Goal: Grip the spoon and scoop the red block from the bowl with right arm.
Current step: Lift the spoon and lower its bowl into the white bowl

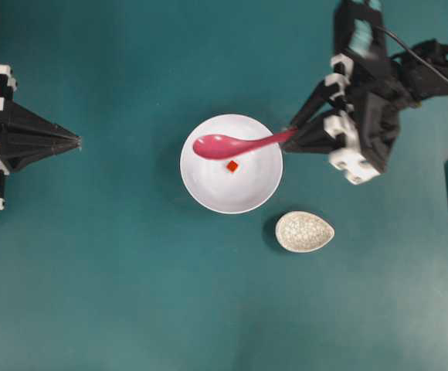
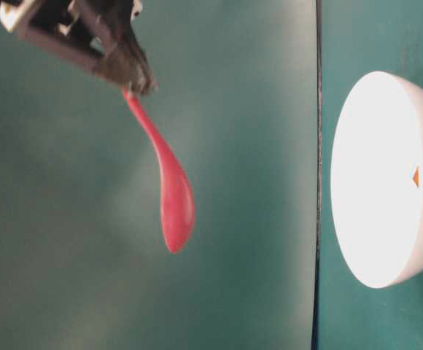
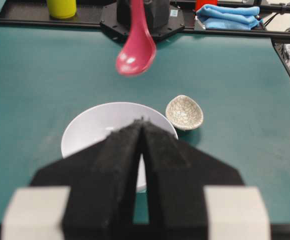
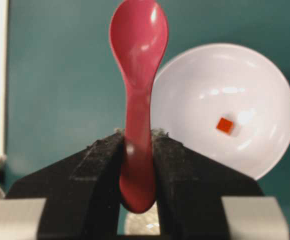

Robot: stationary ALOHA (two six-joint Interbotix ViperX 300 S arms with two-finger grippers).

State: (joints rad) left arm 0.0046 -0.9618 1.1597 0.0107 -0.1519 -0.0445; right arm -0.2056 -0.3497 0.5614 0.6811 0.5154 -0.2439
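The right pincer grasps the spoon by its handle (scoop ahead, raised), with the red block in the bowl beyond; the left pincer is clenched.

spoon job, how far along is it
Done: the right gripper has its jaws clamped on the handle of the glossy pink spoon, held in the air above the round white bowl. In hand: carrying the scoop toward the bowl. Left: the tiny red block lies on the bowl's floor, unscooped.
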